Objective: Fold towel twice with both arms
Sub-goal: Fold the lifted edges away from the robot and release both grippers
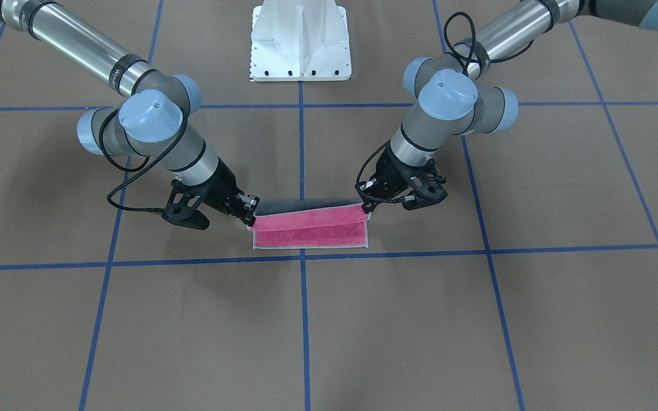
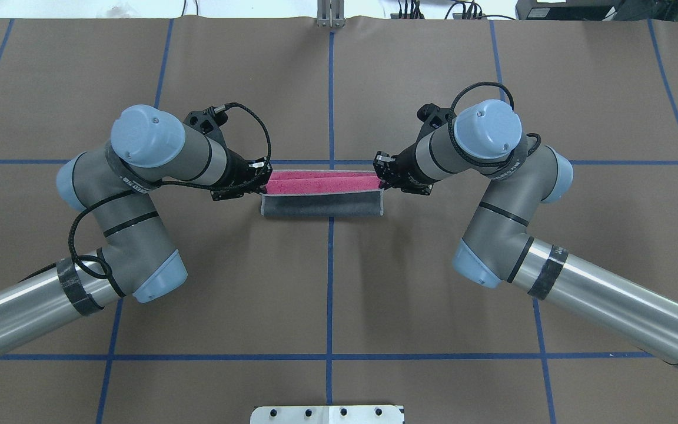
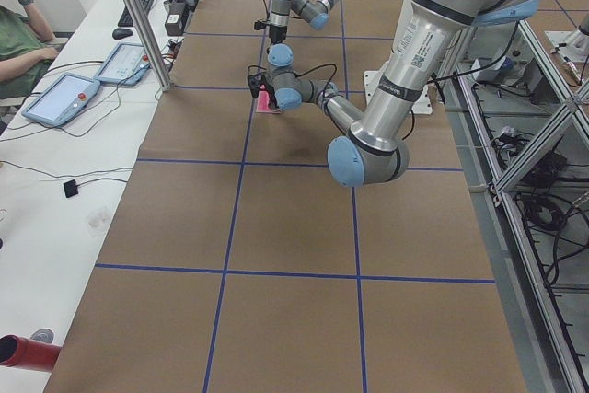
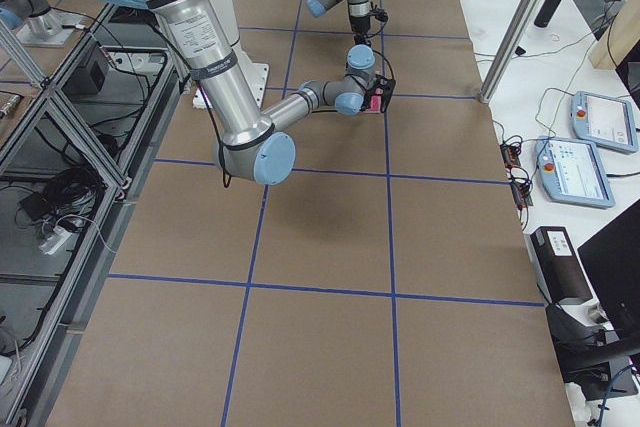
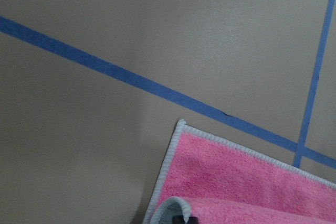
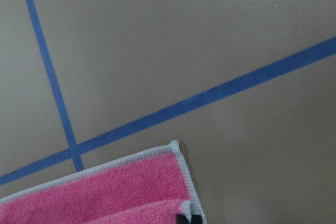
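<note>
1. The towel lay at the middle of the counter, between the two arms. It straddled the blue tape line that ran from near to far.
2. The first fold looked under way but not finished. One edge was raised and curled over, so the dark grey face showed along the side nearer the robot and the pink face beyond it.
3. The raised flap hung over the flat pink layer and had not been laid down on the far edge. In the wrist views the far corners lay flat on the counter.
4. By that reading, what was left was to lower and release this flap, and then to make the whole second fold.
5. The left tool was pinched closed on the left corner of the raised edge and touched nothing else that could be seen.
6. The right tool was likewise closed on the right corner at about the same height, so the flap stretched fairly straight between the two.
</note>
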